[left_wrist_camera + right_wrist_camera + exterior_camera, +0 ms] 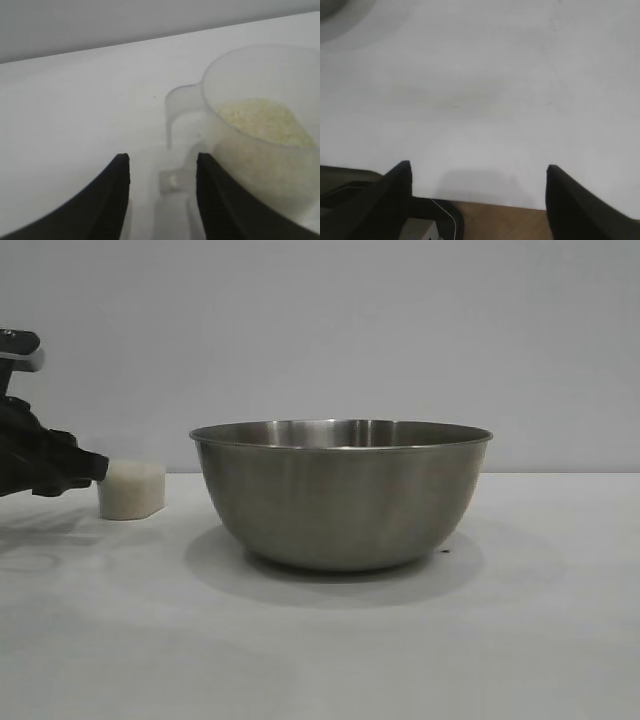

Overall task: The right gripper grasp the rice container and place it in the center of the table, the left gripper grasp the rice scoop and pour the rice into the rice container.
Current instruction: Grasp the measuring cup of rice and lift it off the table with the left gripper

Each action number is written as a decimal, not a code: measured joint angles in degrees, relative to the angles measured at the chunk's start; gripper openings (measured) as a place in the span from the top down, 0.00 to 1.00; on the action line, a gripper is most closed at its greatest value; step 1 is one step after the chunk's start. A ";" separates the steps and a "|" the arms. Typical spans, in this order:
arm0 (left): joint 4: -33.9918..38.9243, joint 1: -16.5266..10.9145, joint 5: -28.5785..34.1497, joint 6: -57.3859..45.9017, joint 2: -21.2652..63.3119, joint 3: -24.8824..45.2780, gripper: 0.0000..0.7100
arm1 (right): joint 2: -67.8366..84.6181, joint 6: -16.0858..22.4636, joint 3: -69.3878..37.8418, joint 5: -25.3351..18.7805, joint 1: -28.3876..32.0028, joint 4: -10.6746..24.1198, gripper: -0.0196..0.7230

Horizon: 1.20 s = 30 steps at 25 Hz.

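Left gripper (pixel 161 200) is down low at the exterior view's left edge, nose almost level, and its two black fingers (pixel 111 200) stand on either side of the handle of the rice scoop (pixel 260 145). There is a sliver of daylight between each finger and the clear plastic, so the jaws are parted around the handle and not clamped on it. The scoop sits upright on the surface (pixel 320 640), and the rice (pixel 262 122) inside lies as a pale heap well below the rim.

From outside, the left gripper (pixel 95 468) has its tip right against the scoop's (pixel 131 490) side, and the scoop stands well left of the rice container (pixel 340 495). That big steel bowl rests upright in the middle of the surface, a soft shadow around its base.

Right gripper (pixel 477 200) is off on its own, jaws spread wide with nothing between them, angled down at bare surface near the front edge.
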<state>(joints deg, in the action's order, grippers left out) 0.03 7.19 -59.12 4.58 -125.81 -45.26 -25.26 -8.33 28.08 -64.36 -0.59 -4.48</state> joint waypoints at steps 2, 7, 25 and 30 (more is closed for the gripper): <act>0.00 0.00 0.00 0.00 -0.26 -0.56 0.62 | 0.00 0.00 0.00 0.00 0.00 0.00 0.29; 0.00 0.00 0.61 0.00 -0.26 -2.57 0.62 | 0.00 0.00 0.00 0.00 0.00 0.00 0.29; 0.00 0.00 0.42 0.00 -4.37 -7.18 0.62 | 0.00 0.00 0.00 0.00 0.00 0.00 0.29; -0.03 0.00 0.27 0.00 -4.37 -9.11 0.62 | 0.00 0.00 0.00 0.00 0.00 0.00 0.29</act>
<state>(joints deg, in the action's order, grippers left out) 0.00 7.19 -58.85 4.58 -130.18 -54.36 -25.26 -8.33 28.08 -64.36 -0.59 -4.48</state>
